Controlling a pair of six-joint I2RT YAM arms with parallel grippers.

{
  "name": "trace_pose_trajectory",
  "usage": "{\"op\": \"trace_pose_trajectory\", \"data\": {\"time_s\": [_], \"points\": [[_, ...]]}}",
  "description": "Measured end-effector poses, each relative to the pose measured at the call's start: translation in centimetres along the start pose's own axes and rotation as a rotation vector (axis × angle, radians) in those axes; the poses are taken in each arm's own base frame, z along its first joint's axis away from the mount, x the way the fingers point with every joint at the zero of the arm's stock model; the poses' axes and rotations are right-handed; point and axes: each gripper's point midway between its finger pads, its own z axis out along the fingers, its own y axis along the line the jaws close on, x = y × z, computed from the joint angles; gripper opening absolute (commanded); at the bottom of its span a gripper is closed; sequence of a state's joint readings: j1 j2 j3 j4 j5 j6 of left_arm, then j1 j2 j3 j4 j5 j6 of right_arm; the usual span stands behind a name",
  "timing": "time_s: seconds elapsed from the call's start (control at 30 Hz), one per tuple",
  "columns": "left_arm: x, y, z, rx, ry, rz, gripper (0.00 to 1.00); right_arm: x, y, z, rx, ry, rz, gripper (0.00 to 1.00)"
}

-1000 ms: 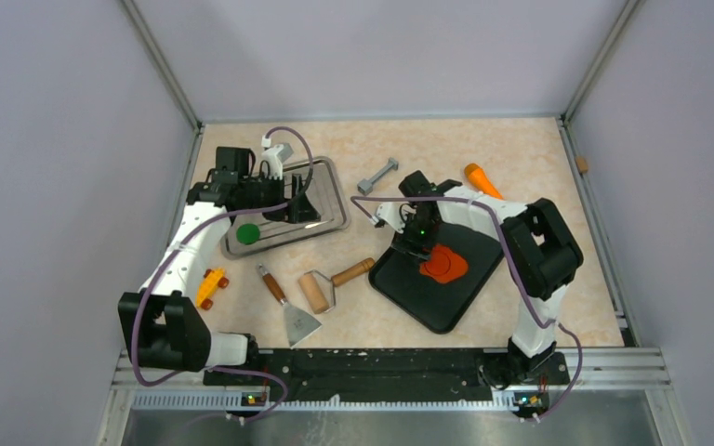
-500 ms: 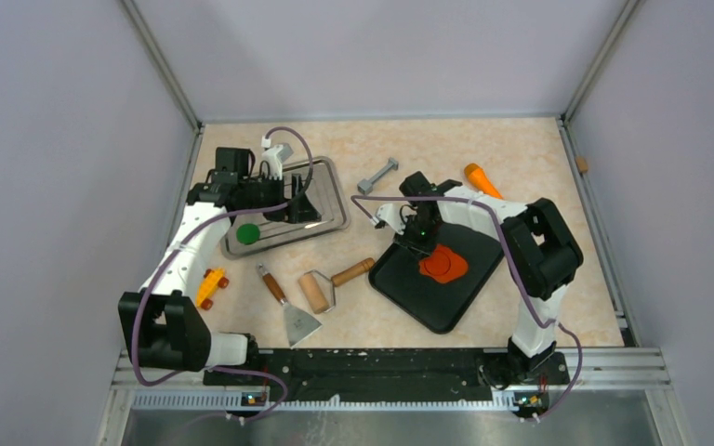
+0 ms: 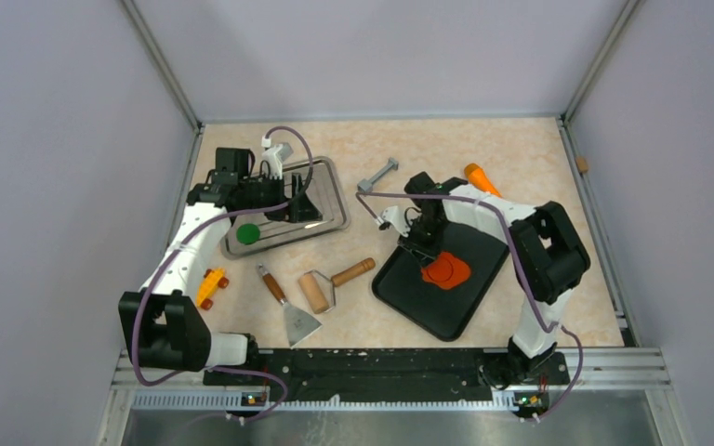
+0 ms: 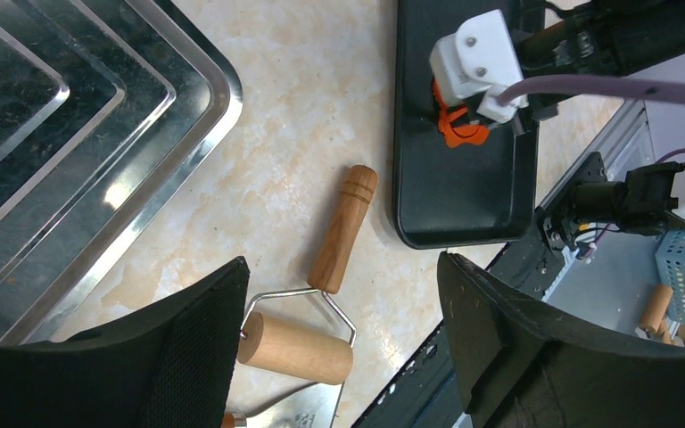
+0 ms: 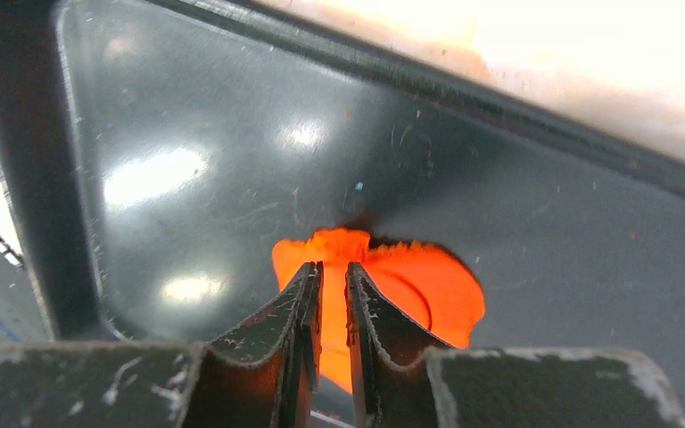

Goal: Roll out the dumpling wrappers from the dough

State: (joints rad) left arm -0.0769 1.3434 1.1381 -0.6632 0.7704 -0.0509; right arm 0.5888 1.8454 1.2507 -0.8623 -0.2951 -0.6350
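A flat orange dough piece lies on a black tray. My right gripper is down on the dough's left edge. In the right wrist view the jaws stand almost closed, pinching the orange dough with a thin strip of it between them. The wooden rolling pin lies on the table between the trays and shows in the left wrist view. My left gripper hovers open and empty over the metal tray, its fingers wide apart.
A green dough ball sits in the metal tray. A scraper, a yellow toy car, a grey bolt-shaped piece and an orange carrot lie on the table. The enclosure's walls stand on three sides.
The black tray and the orange dough have shifted and turned slightly toward the near right under my right gripper. The left arm has not moved.
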Motion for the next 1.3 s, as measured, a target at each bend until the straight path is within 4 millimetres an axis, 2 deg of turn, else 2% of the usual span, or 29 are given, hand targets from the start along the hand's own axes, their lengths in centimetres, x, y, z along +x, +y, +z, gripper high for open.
{"op": "trace_pose_trajectory", "data": {"time_s": [0.2, 0.33, 0.37, 0.4, 0.43, 0.47, 0.5, 0.57, 0.63, 0.7, 0.77, 0.83, 0.97, 1.07, 1.2, 1.3], "points": [[0.0, 0.0, 0.1, 0.001, -0.003, 0.001, 0.79, 0.5, 0.5, -3.6, 0.004, -0.059, 0.058, 0.18], [-0.2, 0.0, 0.1, 0.005, -0.008, 0.0, 0.78, 0.6, 0.2, -5.4, 0.024, -0.105, 0.092, 0.24], [-0.2, -0.1, 0.1, 0.007, -0.011, -0.004, 0.78, 0.6, 0.2, -5.8, 0.028, -0.122, 0.102, 0.29], [-0.3, -0.2, 0.2, 0.011, -0.012, -0.008, 0.78, 0.6, 0.2, -6.1, 0.031, -0.14, 0.113, 0.41], [-0.3, -0.4, 0.3, 0.017, -0.013, -0.007, 0.78, 0.5, 0.2, -6.5, 0.036, -0.173, 0.129, 0.57], [-0.3, -0.6, 0.4, 0.021, -0.012, -0.005, 0.77, 0.5, 0.1, -7.1, 0.054, -0.224, 0.149, 0.82], [-0.2, -0.8, 0.5, 0.026, -0.007, 0.0, 0.77, 0.7, 0.0, -7.8, 0.08, -0.272, 0.173, 0.96], [0.2, -1.7, 1.0, 0.044, 0.013, 0.021, 0.77, 1.6, -0.4, -10.1, 0.195, -0.404, 0.204, 0.99], [0.9, -3.0, 1.8, 0.07, 0.045, 0.055, 0.77, 2.2, -0.3, -12.1, 0.294, -0.503, 0.208, 0.96], [1.8, -4.7, 2.7, 0.104, 0.085, 0.093, 0.76, 1.9, 0.3, -12.6, 0.301, -0.55, 0.182, 0.92], [2.4, -6.2, 3.7, 0.143, 0.125, 0.133, 0.76, 1.5, 0.1, -11.6, 0.266, -0.537, 0.174, 0.97], [2.9, -7.4, 4.7, 0.174, 0.162, 0.156, 0.76, 1.9, -0.5, -9.0, 0.194, -0.456, 0.202, 0.98], [3.2, -7.3, 6.0, 0.179, 0.196, 0.149, 0.77, 4.2, -1.5, -3.5, 0.095, -0.278, 0.288, 0.98], [3.0, -6.6, 6.1, 0.162, 0.194, 0.141, 0.77, 4.4, -1.6, -2.5, 0.082, -0.224, 0.313, 0.98], [2.5, -5.7, 5.8, 0.14, 0.178, 0.127, 0.78, 1.0, -2.9, -2.9, 0.1, -0.257, 0.292, 0.98], [2.2, -5.1, 5.3, 0.123, 0.16, 0.117, 0.78, -0.8, -3.3, -2.6, 0.102, -0.275, 0.282, 0.98]]}}
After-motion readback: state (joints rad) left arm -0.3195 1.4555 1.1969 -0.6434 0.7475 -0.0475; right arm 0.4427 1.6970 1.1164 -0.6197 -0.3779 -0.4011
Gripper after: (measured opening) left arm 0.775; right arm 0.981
